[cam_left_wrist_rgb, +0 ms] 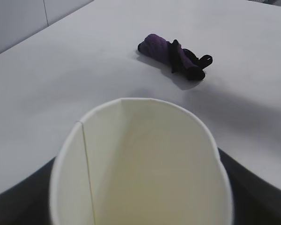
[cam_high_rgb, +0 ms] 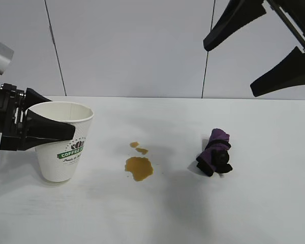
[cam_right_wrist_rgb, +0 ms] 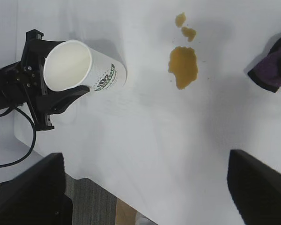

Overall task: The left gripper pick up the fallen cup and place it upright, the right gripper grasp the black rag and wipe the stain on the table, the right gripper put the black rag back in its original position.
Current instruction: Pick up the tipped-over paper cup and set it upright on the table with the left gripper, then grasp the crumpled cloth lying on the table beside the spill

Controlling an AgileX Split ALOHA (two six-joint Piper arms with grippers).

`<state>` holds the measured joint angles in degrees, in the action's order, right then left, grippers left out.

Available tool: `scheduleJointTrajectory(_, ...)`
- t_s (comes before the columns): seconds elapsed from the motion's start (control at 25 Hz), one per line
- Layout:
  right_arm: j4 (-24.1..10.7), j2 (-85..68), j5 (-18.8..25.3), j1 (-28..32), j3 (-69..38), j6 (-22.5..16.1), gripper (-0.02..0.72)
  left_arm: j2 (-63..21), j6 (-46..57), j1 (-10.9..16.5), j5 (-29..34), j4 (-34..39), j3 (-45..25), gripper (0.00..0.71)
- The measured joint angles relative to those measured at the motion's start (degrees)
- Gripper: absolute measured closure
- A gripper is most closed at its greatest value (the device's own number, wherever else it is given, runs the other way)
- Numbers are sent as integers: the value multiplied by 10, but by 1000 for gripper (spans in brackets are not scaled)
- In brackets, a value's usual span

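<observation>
The white paper cup (cam_high_rgb: 63, 147) with its green COFFEE logo stands upright at the left of the white table (cam_high_rgb: 157, 213). My left gripper (cam_high_rgb: 61, 122) is shut on it just below the rim, one finger on each side. In the left wrist view the cup's open mouth (cam_left_wrist_rgb: 145, 164) fills the foreground. The amber-brown stain (cam_high_rgb: 138, 168) with two small drops lies mid-table. To its right lies the black and purple rag (cam_high_rgb: 216, 151), bunched and untouched. My right gripper (cam_high_rgb: 230, 68) hangs open high above the rag, holding nothing.
Pale grey wall panels back the table. In the right wrist view the table's near edge (cam_right_wrist_rgb: 107, 187) shows, with floor beyond it, and the left arm's black cables (cam_right_wrist_rgb: 18, 140) trail off the table's side.
</observation>
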<state>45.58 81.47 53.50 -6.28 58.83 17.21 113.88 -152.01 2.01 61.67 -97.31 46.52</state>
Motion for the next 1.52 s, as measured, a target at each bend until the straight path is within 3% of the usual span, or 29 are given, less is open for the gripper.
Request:
scheduleJointTrajectory(0.16,0,0,-6,0,0,0,54,0,0,0,-5,0,0,105)
scheduleJointTrajectory(0.4,0,0,-6,0,0,0,54,0,0,0,-6,0,0,56)
scheduleJointTrajectory(0.84,0,0,-6,0,0,0,54,-11,14,0,-26,0,0,50)
scheduleJointTrajectory(1.2,0,0,-8,0,0,0,54,-79,98,0,-62,1,0,50)
scheduleJointTrajectory(1.52,0,0,-8,0,0,0,54,-156,230,0,-69,61,0,50)
